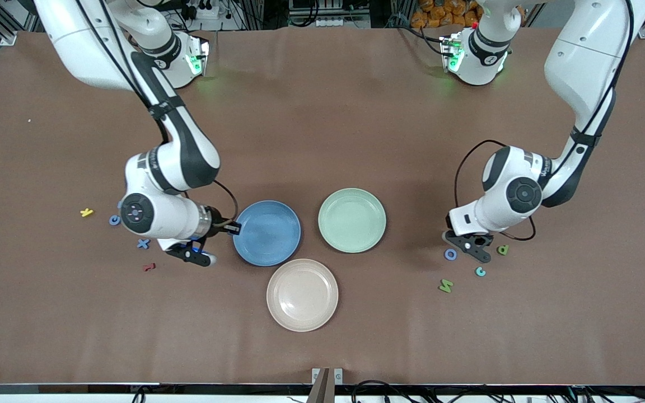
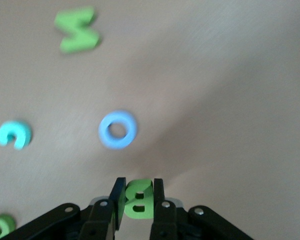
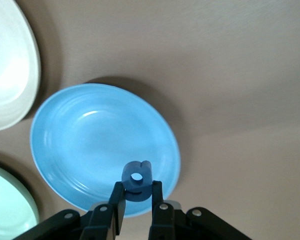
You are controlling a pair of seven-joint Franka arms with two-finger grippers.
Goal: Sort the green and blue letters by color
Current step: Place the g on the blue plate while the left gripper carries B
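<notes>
**Both grippers closed on letters, one green, one blue**

Firstly, the left gripper [image 2: 138, 202] is seen clamped on a small flat grass-green letter B [image 2: 138, 199], pinched upright between its two black fingers [image 2: 118, 200], low over the brown table [image 1: 322, 112] toward the left arm's end. Just beside it on the surface lie a flat medium-blue ring-shaped letter O [image 2: 118, 129], a small teal letter C [image 2: 14, 135], a green zigzag letter N [image 2: 78, 29] and another green rounded letter [image 1: 502, 249]; of these, the N is nearest the front edge.

The right gripper [image 3: 138, 197] is closed on a small dark-blue letter with a round hole [image 3: 136, 178], held above the rim of the round blue plate [image 3: 90, 145] at that plate's edge toward the right arm's end. A pale green plate [image 1: 352, 219] is set beside the blue one, and a beige plate [image 1: 302, 295] sits nearer the front edge than both.

Toward the right arm's end, a blue letter X [image 1: 143, 243], a blue round letter [image 1: 115, 220], a yellow letter [image 1: 86, 212] and a dark red letter [image 1: 149, 267] are scattered on the table.
</notes>
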